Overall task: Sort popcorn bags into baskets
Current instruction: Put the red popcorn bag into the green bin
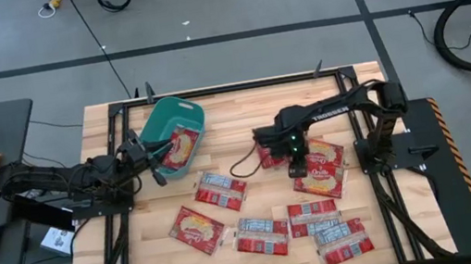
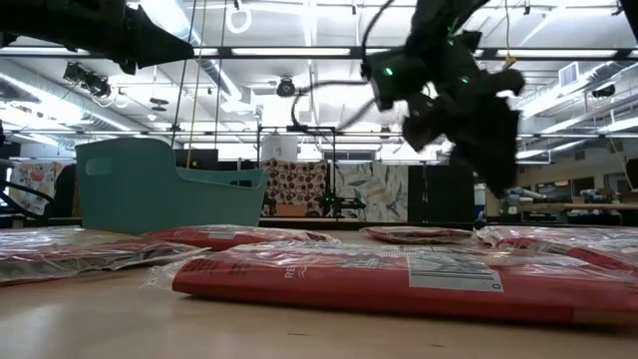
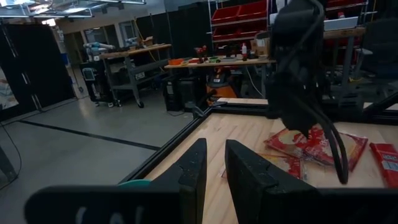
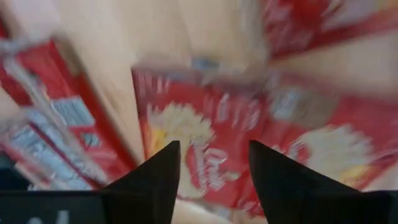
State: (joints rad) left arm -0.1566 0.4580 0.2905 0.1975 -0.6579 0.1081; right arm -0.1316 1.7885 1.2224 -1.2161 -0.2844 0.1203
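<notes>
Right gripper spread above a popcorn bag; left gripper nearly closed and empty at the basket.

The right gripper [image 4: 211,180] hangs over a red popcorn bag [image 4: 205,155] with its fingers parted wide, holding nothing and clear of the packet surface. In the high view this gripper [image 1: 293,153] sits over the bags at the table's right half, above the pile [image 1: 323,167]. The left gripper [image 3: 214,171] has its fingers set close with a narrow gap, grasping nothing; it [image 1: 153,156] hovers at the near rim of the teal basket [image 1: 157,118]. One popcorn bag [image 1: 183,145] lies inside the basket. The other bags lie spread flat on the wooden table [image 1: 242,112], among them one [image 1: 221,189] near centre.
</notes>
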